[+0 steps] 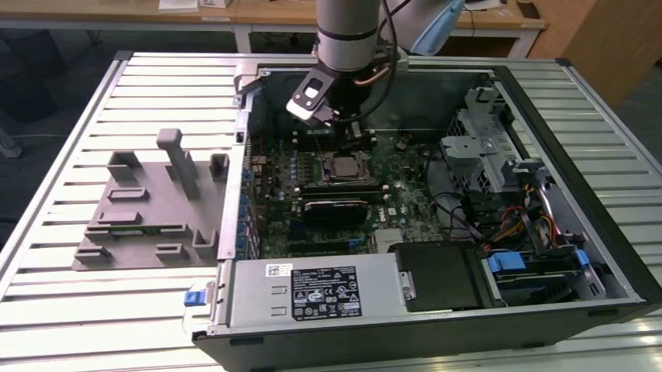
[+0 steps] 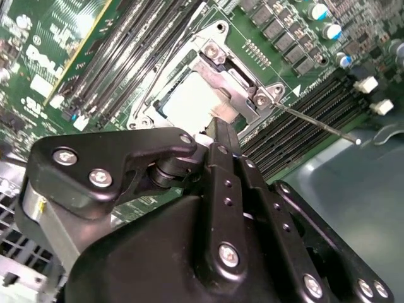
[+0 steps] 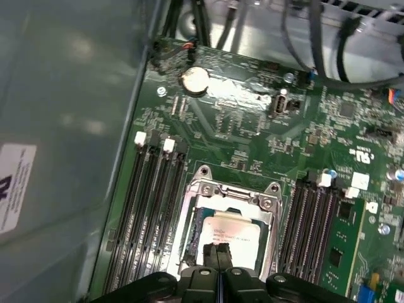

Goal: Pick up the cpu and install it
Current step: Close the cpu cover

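The cpu (image 3: pixel 235 235) is a small square chip with a silver-grey top. It lies flat in the metal-framed socket (image 3: pixel 201 183) on the green motherboard (image 1: pixel 398 205) inside the open computer case. The cpu (image 2: pixel 189 101) looks pale and bright in the second wrist view, and in the exterior view the cpu (image 1: pixel 342 167) sits mid-board. My gripper (image 3: pixel 218 251) hangs just over the chip's edge with its black fingertips pressed together and nothing visible between them. The gripper (image 2: pixel 219 129) is shut in the second wrist view too.
A thin metal socket lever (image 2: pixel 315 123) sticks out beside the socket. Memory slots (image 3: pixel 148 208) flank it on both sides. A black block (image 1: pixel 333 208) lies on the board in front of the socket in the exterior view. A grey plastic fixture (image 1: pixel 145 209) stands on the slatted table at the exterior view's left.
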Controlling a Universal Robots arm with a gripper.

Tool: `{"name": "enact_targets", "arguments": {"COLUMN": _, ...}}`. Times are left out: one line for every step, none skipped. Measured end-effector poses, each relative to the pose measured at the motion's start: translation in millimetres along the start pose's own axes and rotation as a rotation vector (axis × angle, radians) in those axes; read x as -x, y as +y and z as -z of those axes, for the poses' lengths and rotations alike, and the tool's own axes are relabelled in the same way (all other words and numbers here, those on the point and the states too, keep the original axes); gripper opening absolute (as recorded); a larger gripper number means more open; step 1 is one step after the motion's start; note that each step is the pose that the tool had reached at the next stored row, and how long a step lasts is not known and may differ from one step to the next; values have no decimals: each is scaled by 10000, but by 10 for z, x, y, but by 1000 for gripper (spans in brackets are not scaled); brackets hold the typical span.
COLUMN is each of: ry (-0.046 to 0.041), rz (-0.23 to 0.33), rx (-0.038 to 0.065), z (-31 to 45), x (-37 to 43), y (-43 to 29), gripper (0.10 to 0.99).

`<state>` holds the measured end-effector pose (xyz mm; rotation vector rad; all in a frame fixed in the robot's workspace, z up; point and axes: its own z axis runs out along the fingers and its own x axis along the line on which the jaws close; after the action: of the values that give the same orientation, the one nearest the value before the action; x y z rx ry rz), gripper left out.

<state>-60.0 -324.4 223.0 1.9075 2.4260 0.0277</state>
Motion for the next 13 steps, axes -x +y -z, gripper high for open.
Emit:
{"name": "enact_targets", "arguments": {"ry": 4, "rz": 163, "rx": 2, "z": -2, "x": 0, "y": 0, "gripper": 106}}
{"name": "enact_targets", "arguments": {"ry": 8, "rz": 320, "rx": 4, "z": -3, "x": 0, "y": 0, "gripper": 106}}
{"name": "enact_targets", "arguments": {"ry": 11, "rz": 480, "rx": 6, "z": -5, "x": 0, "y": 0, "gripper": 106}}
{"name": "enact_targets", "arguments": {"ry": 15, "rz": 643, "rx": 9, "z": -6, "x": 0, "y": 0, "gripper": 106}}
{"name": "enact_targets", "arguments": {"ry": 20, "rz": 808, "rx": 12, "z": -7, "x": 0, "y": 0, "gripper": 106}}
{"name": "enact_targets", "arguments": {"ry": 25, "rz": 981, "rx": 16, "z": -9, "x": 0, "y": 0, "gripper": 106}}
{"name": "enact_targets", "arguments": {"ry": 30, "rz": 1152, "rx": 20, "z": -10, "x": 0, "y": 0, "gripper": 106}}
{"name": "enact_targets", "arguments": {"ry": 35, "rz": 1331, "rx": 24, "z": -11, "x": -1, "y": 0, "gripper": 106}}
{"name": "enact_targets", "arguments": {"ry": 40, "rz": 1506, "rx": 29, "z": -13, "x": -1, "y": 0, "gripper": 106}}
{"name": "enact_targets", "arguments": {"ry": 43, "rz": 1669, "rx": 32, "z": -14, "x": -1, "y": 0, "gripper": 106}}
{"name": "enact_targets", "arguments": {"ry": 45, "rz": 1834, "rx": 34, "z": -15, "x": -1, "y": 0, "gripper": 106}}
{"name": "enact_targets", "arguments": {"ry": 47, "rz": 1996, "rx": 37, "z": -15, "x": -1, "y": -1, "gripper": 106}}
{"name": "enact_targets", "arguments": {"ry": 49, "rz": 2162, "rx": 39, "z": -16, "x": -1, "y": -1, "gripper": 106}}
